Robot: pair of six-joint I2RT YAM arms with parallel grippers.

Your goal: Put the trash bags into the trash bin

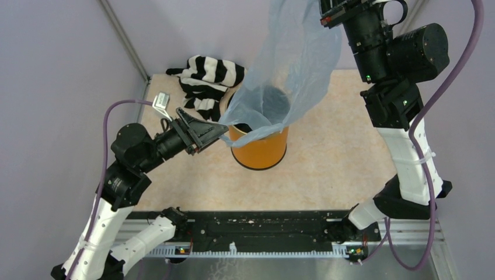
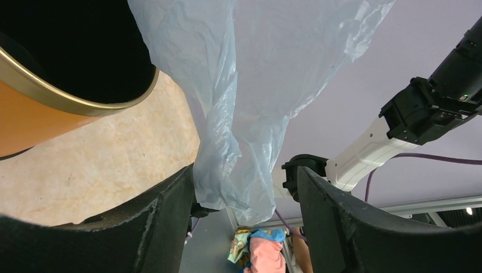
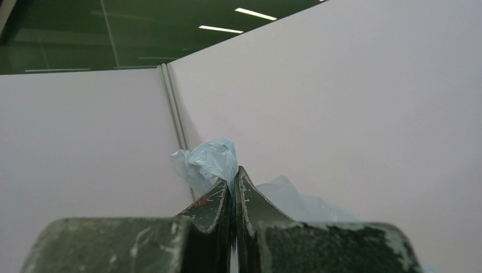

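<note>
From above, the trash bag (image 1: 297,64) hung from the right gripper (image 1: 328,14) over the trash bin (image 1: 260,149), a striped cloth (image 1: 207,79) behind on the beige table (image 1: 338,157), lilac walls (image 1: 58,58) around. Left wrist: the left gripper (image 2: 244,193) stood spread, bag tail between, perhaps touching one finger. Right wrist: jaws pinched the plastic

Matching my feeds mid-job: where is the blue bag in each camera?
Top external: blue bag upper centre, hanging over the orange bin.
Left wrist: centre, hanging inside the open left gripper.
Right wrist: bunched above the shut right gripper.
Shared landmark: the lilac wall.
</note>
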